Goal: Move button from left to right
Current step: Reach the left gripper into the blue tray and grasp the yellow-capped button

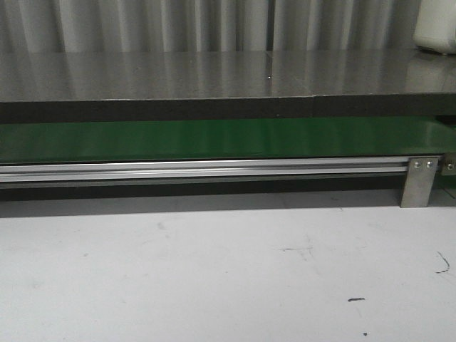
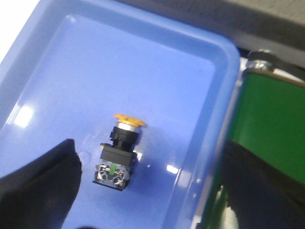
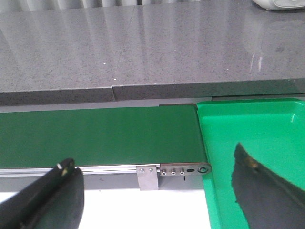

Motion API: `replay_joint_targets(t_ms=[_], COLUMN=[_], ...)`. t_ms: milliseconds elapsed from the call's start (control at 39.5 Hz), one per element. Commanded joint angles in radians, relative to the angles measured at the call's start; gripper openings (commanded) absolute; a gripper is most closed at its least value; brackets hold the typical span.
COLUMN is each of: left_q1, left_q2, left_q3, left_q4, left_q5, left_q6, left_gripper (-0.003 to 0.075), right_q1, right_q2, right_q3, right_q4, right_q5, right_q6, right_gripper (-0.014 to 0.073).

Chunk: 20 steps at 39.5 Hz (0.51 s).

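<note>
The button point(image 2: 118, 151) is lying on its side in the blue tray point(image 2: 224, 86), not grabbed yet. The left gripper point(image 2: 143, 191) hangs over it with fingers spread wide on both sides, probably lining up a pinch. The right gripper point(image 3: 157, 191) is spread too, holding nothing, waiting over the green tray point(image 3: 252, 119) at the end of the belt point(image 3: 95, 136).

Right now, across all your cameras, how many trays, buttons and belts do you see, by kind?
Trays: 2, the blue tray and the green tray.
Buttons: 1, the button, lying in the blue tray between the open left gripper fingers.
Belts: 1, the green belt.
Total: 4.
</note>
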Motion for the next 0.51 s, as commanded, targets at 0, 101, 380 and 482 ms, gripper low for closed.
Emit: replay_joint_targets(t_ms=[0, 101, 380, 482], left_q1=[0.026, 0.038, 0.038, 0.038], left_q2=[0.025, 0.095, 0.251, 0.293], left_q3=[-0.08, -0.124, -0.19, -0.201], left_q4=[-0.008, -0.011, -0.011, -0.009], left_q5=[0.007, 0.045, 0.066, 0.072], left_q6=[0.05, 0.081, 0.108, 0.109], left_gripper=[0.0564, 0.0564, 0.0564, 0.0564], right_q1=[-0.005, -0.005, -0.005, -0.005], right_q2=[0.012, 0.012, 0.012, 0.012], right_q3=[-0.035, -0.035, -0.035, -0.035], right_q4=[0.0, 0.0, 0.0, 0.0], right_q5=[-0.084, -0.084, -0.084, -0.084], right_q6=[-0.007, -0.007, -0.007, -0.007], right_gripper=[0.0645, 0.0645, 0.0645, 0.0645])
